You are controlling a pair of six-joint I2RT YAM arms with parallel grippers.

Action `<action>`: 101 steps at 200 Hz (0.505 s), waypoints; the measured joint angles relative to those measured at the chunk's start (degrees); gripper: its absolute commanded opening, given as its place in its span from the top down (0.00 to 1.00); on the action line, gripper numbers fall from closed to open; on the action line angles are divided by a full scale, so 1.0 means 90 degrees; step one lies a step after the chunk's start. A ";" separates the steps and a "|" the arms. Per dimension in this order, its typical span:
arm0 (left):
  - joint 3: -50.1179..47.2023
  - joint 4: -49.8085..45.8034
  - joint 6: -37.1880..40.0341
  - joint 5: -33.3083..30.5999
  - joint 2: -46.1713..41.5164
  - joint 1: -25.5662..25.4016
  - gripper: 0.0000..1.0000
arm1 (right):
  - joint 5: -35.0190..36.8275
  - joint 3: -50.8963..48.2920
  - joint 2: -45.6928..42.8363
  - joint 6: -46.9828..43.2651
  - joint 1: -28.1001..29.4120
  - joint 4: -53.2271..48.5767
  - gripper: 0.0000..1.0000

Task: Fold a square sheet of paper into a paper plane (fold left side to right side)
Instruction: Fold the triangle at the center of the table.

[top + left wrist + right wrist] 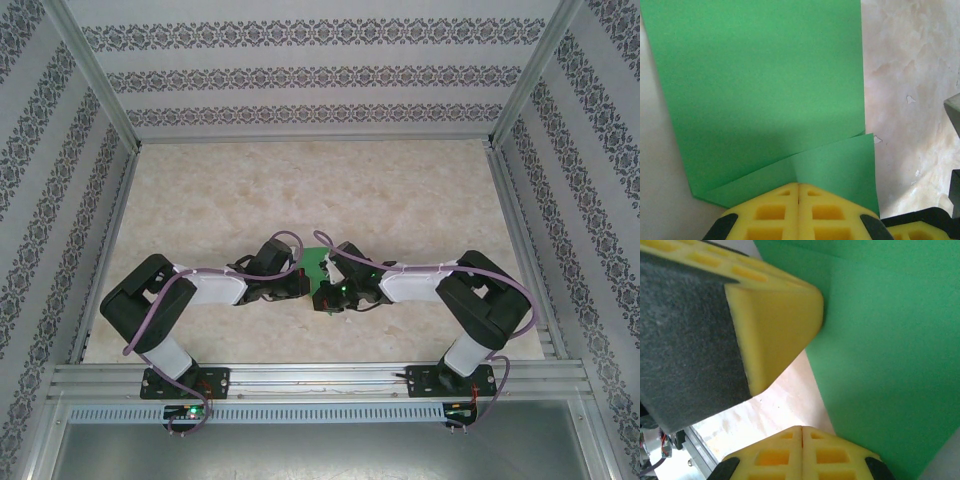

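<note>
- Top external view: both arms reach inward and meet over the middle of the bench (300, 190), about midway between its left and right edges and somewhat nearer the near edge than the far one.
- The green sheet of paper (318, 263) lies there on the bench, mostly covered by the two wrists, so only a small patch shows between them.
- Purple cables (150, 322) loop along each arm, and one loop arches over the sheet.
- Patterned walls (320, 75) close in the far, left and right edges, and an aluminium rail (320, 375) runs along the near edge, where the arm bases are bolted.
- Left wrist view: the left gripper (799, 186) has its yellow fingers pressed together with only a seam between them, tips at the near edge of the sheet. Whether paper is caught between them cannot be told.
- The sheet is flat, plain bright green, with a sharp straight right edge. A folded flap with a slanted edge crosses its near part, one corner jutting past the right edge.
- The marbled bench beside it carries small white flecks (910, 99).
- Right wrist view: the right gripper (801, 431) is likewise pressed together, over bare bench just beside the sheet's edge.
- The left gripper's finger, yellow with a grey pad, stands in the way at upper left, its tip at the sheet's edge.
</note>
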 measured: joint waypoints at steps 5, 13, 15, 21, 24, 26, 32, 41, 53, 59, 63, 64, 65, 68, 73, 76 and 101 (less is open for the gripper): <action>0.0002 0.0000 0.0000 0.0000 0.0000 0.0000 1.00 | 0.0012 0.0007 0.0000 0.0005 -0.0005 0.0000 1.00; 0.0002 -0.0002 0.0000 0.0000 0.0000 0.0000 1.00 | 0.0029 0.0024 0.0007 0.0005 -0.0010 -0.0002 1.00; 0.0005 -0.0005 0.0002 -0.0002 0.0000 0.0000 1.00 | 0.0032 0.0029 0.0007 0.0005 -0.0019 -0.0002 1.00; 0.0012 -0.0019 0.0002 -0.0002 0.0000 0.0000 1.00 | 0.0032 0.0053 0.0019 0.0005 -0.0041 -0.0002 1.00; 0.0015 -0.0024 0.0002 -0.0002 0.0000 0.0000 1.00 | 0.0036 0.0061 0.0022 0.0005 -0.0044 -0.0002 1.00; 0.0015 -0.0027 0.0002 -0.0002 0.0000 0.0000 1.00 | 0.0041 0.0070 0.0029 0.0005 -0.0044 0.0000 1.00; 0.0017 -0.0034 0.0002 -0.0002 0.0000 0.0000 1.00 | 0.0053 0.0097 0.0049 0.0005 -0.0046 0.0002 1.00; 0.0024 -0.0046 0.0002 -0.0002 0.0000 0.0000 1.00 | 0.0056 0.0129 0.0080 0.0005 -0.0046 0.0012 1.00; 0.0024 -0.0046 0.0002 -0.0002 0.0000 0.0000 1.00 | 0.0080 0.0165 0.0134 0.0002 -0.0046 0.0022 1.00; 0.0024 -0.0046 0.0002 -0.0002 0.0002 0.0000 1.00 | 0.0087 0.0187 0.0168 0.0002 -0.0046 0.0024 1.00; 0.0024 -0.0046 0.0002 -0.0002 0.0000 0.0000 1.00 | 0.0100 0.0192 0.0185 0.0002 -0.0046 0.0024 1.00; 0.0024 -0.0046 0.0002 -0.0002 0.0002 0.0000 1.00 | 0.0100 0.0192 0.0192 0.0002 -0.0046 0.0027 1.00; 0.0024 -0.0049 0.0002 -0.0002 0.0002 0.0000 1.00 | 0.0100 0.0194 0.0197 0.0002 -0.0046 0.0027 1.00; 0.0024 -0.0049 0.0002 -0.0002 0.0000 0.0000 1.00 | 0.0102 0.0194 0.0209 0.0002 -0.0046 0.0032 1.00; 0.0024 -0.0049 0.0002 -0.0002 0.0002 0.0000 1.00 | 0.0124 0.0194 0.0233 0.0002 -0.0049 0.0024 1.00; 0.0024 -0.0049 0.0002 -0.0002 0.0002 0.0000 1.00 | 0.0134 0.0194 0.0243 0.0002 -0.0056 0.0019 1.00; 0.0032 -0.0061 0.0002 -0.0007 0.0002 0.0000 1.00 | 0.0177 0.0194 0.0272 0.0000 -0.0087 -0.0002 1.00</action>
